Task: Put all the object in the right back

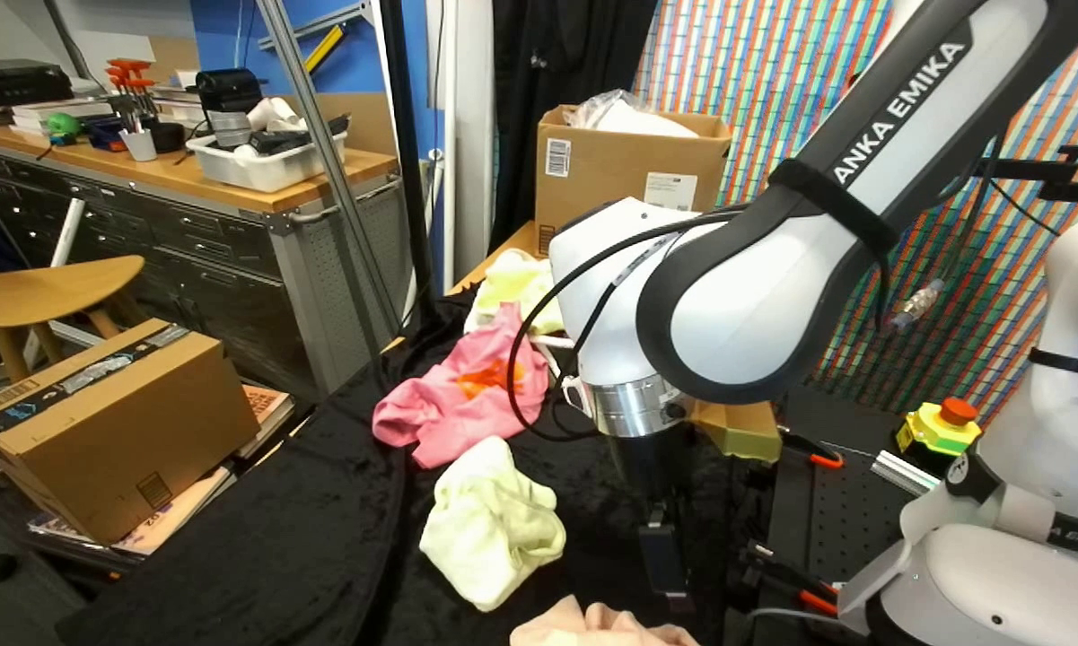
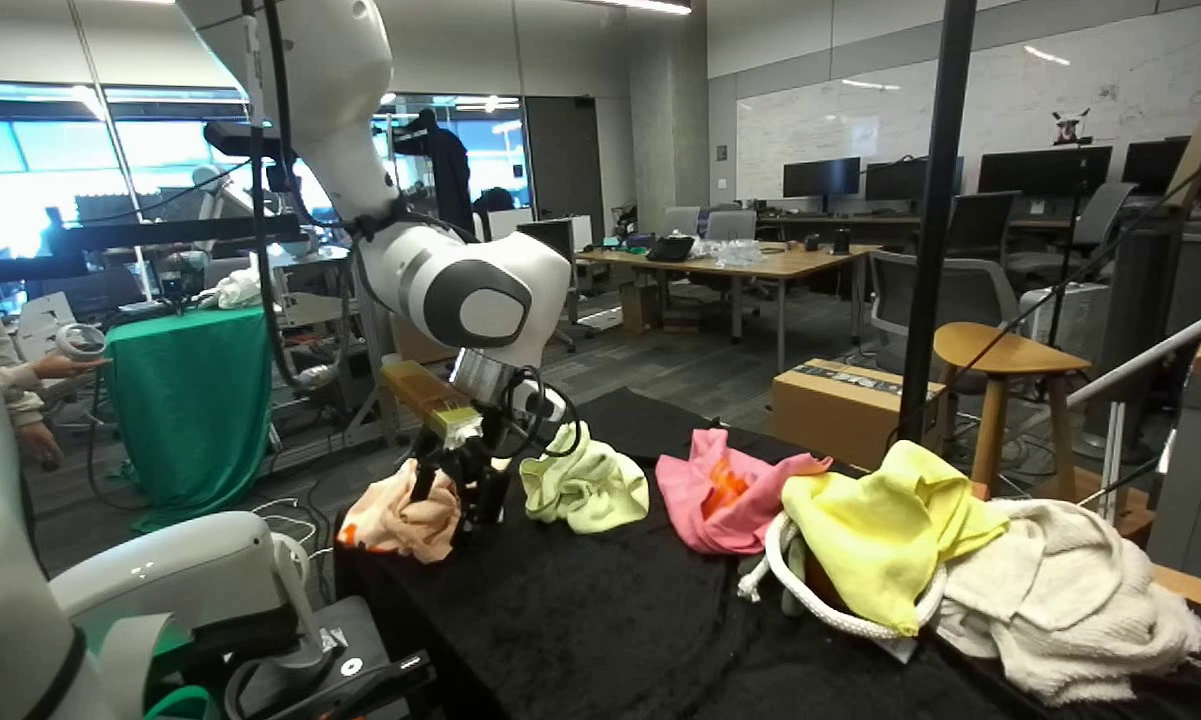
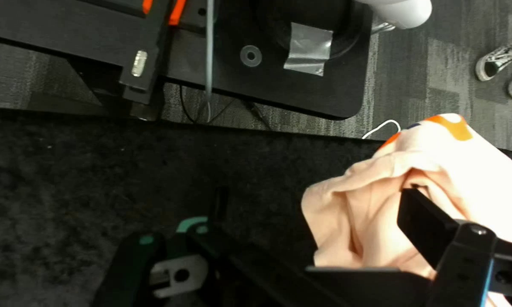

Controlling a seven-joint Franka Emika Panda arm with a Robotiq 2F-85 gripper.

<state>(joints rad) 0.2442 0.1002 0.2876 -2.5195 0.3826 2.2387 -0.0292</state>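
Low over the peach cloth point(image 3: 366, 204), my gripper point(image 3: 317, 202) stands open. In the wrist view its right finger point(image 3: 424, 226) overlaps the cloth, while the left one is over black fabric; touching or apart I cannot tell. An exterior view puts the gripper point(image 2: 457, 495) at that cloth's near side. Beside it a pale green-yellow cloth point(image 2: 585, 485) lies crumpled. Farther along is a pink cloth point(image 2: 725, 495) with an orange print. At the far end, a yellow cloth point(image 2: 890, 540) drapes over a white hose ring point(image 2: 825, 608), against a heap of white cloth point(image 2: 1070, 600).
A cardboard box point(image 1: 628, 175) stands behind the cloths, and another box point(image 1: 126, 431) sits off the table's side. Orange-handled tools point(image 3: 177, 13) lie on the robot's black base plate. A black pole point(image 2: 935, 200) rises beside the table. A person's shoes point(image 3: 496, 62) show on the floor.
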